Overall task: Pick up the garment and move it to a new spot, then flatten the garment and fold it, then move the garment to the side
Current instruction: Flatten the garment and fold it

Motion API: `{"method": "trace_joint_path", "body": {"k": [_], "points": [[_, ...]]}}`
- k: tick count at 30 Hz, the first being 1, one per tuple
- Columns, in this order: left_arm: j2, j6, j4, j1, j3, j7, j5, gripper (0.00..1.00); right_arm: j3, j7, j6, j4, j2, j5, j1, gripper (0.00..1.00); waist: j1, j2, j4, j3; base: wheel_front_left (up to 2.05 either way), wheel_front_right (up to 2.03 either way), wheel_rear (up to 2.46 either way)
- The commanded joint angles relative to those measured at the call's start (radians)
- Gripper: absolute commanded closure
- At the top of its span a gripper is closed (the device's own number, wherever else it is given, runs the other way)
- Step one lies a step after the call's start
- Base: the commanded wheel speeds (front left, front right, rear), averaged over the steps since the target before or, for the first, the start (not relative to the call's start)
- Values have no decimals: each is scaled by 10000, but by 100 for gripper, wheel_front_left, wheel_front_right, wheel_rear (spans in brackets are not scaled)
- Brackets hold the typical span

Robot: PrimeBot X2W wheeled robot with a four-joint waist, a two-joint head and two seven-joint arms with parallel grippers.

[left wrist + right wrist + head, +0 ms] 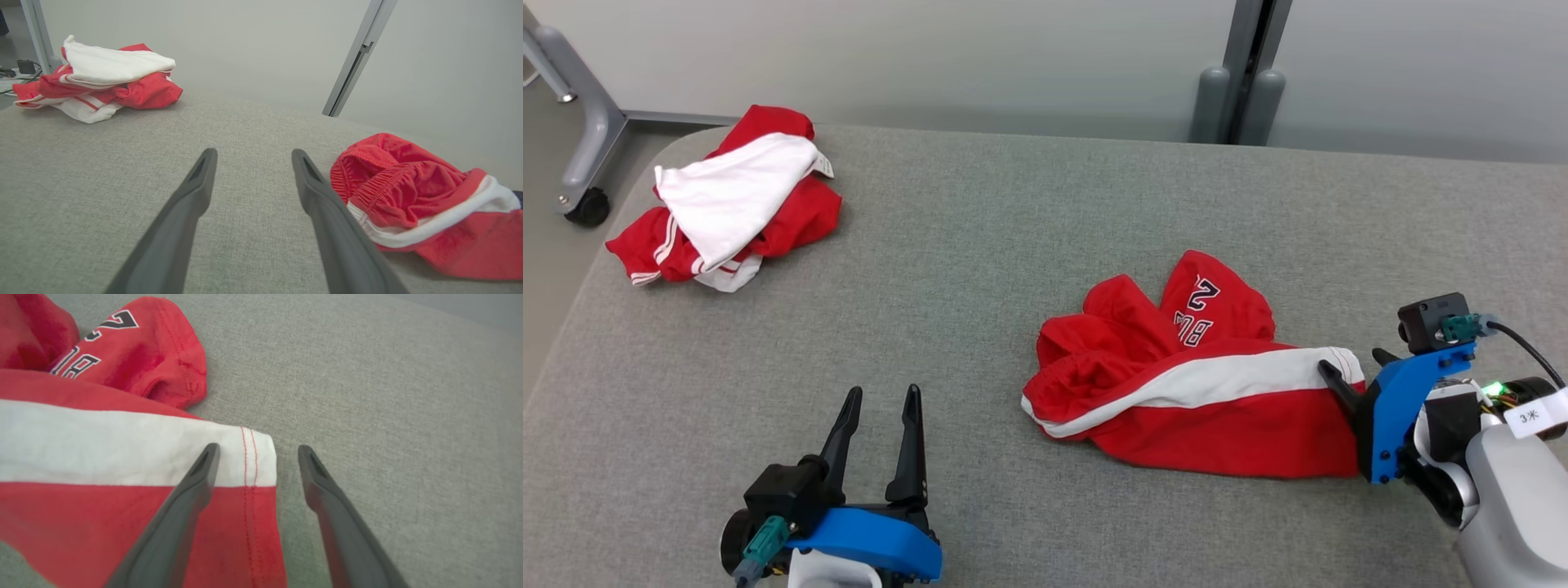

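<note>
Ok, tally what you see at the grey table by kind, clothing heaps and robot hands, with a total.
Clothing heaps: 2 (red garment with a white stripe; red and white pile)
Robot hands: 2 (left hand; right hand; both open)
Total: 4

The garment (1217, 433) is red with a white stripe and seemingly navy lettering; the table (1013, 245) is flecked grey.

Spread pincer (258, 448) astride garment (102, 449) edge
</note>
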Motion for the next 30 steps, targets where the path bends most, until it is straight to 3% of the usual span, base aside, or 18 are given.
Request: {"method": "trace_joint_path", "body": {"k": [1, 9, 11, 14, 24, 26, 27, 28, 30], "points": [[11, -13, -8, -171, -20, -55, -8, 0, 54, 61, 1, 75, -147, 68, -210, 0, -1, 0, 52, 56, 0, 0, 0], [-8, -38, -4, -276, 32, -57, 17, 0, 1018, 402, 1, 503, -470, 744, -603, 0, -1, 0, 119, 227, 0, 0, 0], [-13, -41, -17, -281, 62, -60, 32, 0, 1263, 434, 1, 553, -493, 949, -661, 13, -1, 0, 113, 254, 0, 0, 0], [-24, -53, -48, -303, 83, -59, 70, 0, 1602, 526, 1, 641, -570, 1295, -709, 41, -1, 0, 101, 290, 0, 0, 0], [-50, -83, -70, -342, 141, -61, 153, 0, 2468, 46, 1, 848, -789, 1659, -1023, 65, -1, 0, 74, 369, 0, 0, 0], [-54, -83, -72, -325, 170, -61, 165, 0, 2593, -51, 1, 867, -807, 1690, -1067, 76, -1, 0, 57, 364, 0, 0, 0], [-54, -88, -72, -314, 181, -61, 170, 0, 2642, -91, 1, 880, -815, 1715, -1076, 91, -1, 0, 46, 362, 0, 0, 0], [-57, -94, -73, -303, 189, -61, 179, 0, 2691, -158, 1, 882, -829, 1739, -1084, 100, -1, 0, 35, 360, 0, 0, 0], [-59, -110, -83, -290, 207, -62, 193, 0, 2740, -364, 1, 876, -881, 1700, -1151, 100, -1, 0, 10, 363, 0, 0, 0]]}}
